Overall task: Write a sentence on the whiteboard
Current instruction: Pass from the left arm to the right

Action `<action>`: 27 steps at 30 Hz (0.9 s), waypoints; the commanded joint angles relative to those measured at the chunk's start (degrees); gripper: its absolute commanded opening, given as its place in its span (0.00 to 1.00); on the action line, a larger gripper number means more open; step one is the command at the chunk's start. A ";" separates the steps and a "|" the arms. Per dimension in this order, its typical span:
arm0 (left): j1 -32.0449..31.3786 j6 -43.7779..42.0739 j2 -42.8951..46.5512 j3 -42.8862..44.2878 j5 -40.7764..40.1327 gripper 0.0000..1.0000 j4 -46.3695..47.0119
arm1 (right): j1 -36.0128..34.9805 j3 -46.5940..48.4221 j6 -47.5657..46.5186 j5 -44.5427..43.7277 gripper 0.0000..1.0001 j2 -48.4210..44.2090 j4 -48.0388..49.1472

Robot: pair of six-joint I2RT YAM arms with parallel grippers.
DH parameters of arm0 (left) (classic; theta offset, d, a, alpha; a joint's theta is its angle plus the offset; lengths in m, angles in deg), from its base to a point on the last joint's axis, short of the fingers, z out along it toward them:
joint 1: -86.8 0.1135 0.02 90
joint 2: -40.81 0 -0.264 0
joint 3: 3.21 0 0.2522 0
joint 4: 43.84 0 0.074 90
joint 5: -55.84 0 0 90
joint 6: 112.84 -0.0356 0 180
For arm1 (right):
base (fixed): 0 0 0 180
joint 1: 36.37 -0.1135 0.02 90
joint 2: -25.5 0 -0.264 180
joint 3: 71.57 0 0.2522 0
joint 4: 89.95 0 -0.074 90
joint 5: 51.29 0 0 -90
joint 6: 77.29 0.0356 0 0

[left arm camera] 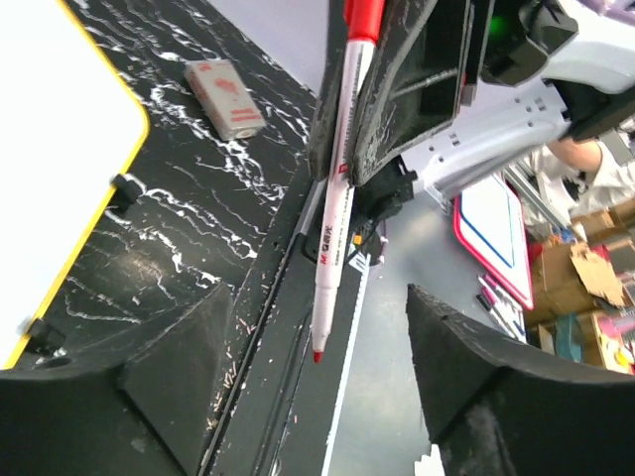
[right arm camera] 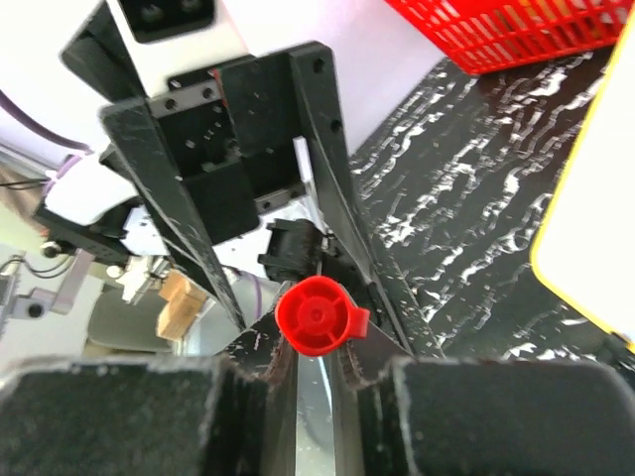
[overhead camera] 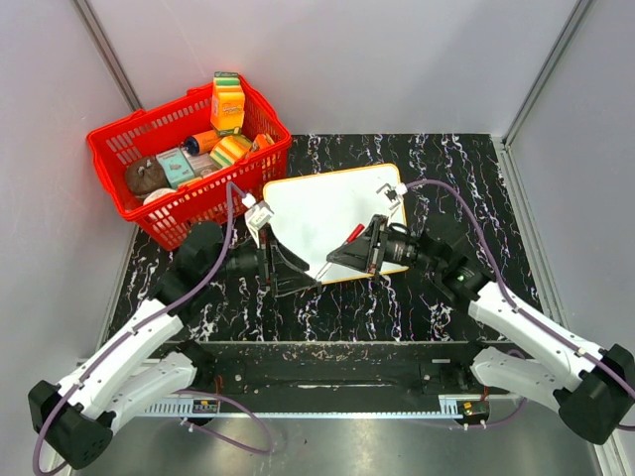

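Pale grey walls (overhead camera: pixel 347 59) enclose a black marbled table (overhead camera: pixel 337 307) (white-veined); beyond, seemingly cardboard boxes (left arm camera: pixel 580 266).

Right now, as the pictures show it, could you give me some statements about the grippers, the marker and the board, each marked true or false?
1. The right gripper is shut on the marker. True.
2. The left gripper also clamps the marker. False: its fingers stand open on either side of it, not touching it.
3. The whiteboard lies inside the red basket. False: it lies flat on the table, beside the basket.
4. The visible part of the whiteboard bears no writing. True.
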 commanded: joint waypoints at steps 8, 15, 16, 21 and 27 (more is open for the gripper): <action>0.14 -2.63 6.63 2.58 -16.59 0.93 -10.78 | -0.29 3.47 -14.24 -18.25 0.00 -6.82 -22.40; 0.14 -0.61 12.43 -4.80 -28.18 0.97 -12.11 | -0.29 -1.01 -14.42 -22.47 0.00 -13.32 -26.44; 0.23 -0.26 13.05 -5.59 -29.15 0.97 -11.93 | -0.38 -1.45 -14.42 -23.00 0.00 -14.03 -26.89; 0.23 0.54 15.60 -9.99 -31.88 0.98 -10.00 | -0.38 -3.73 -14.68 -27.83 0.00 -18.68 -28.38; 0.14 0.53 14.99 -13.24 -35.40 0.99 -9.82 | -0.29 -3.74 -12.84 -30.03 0.00 -21.85 -29.09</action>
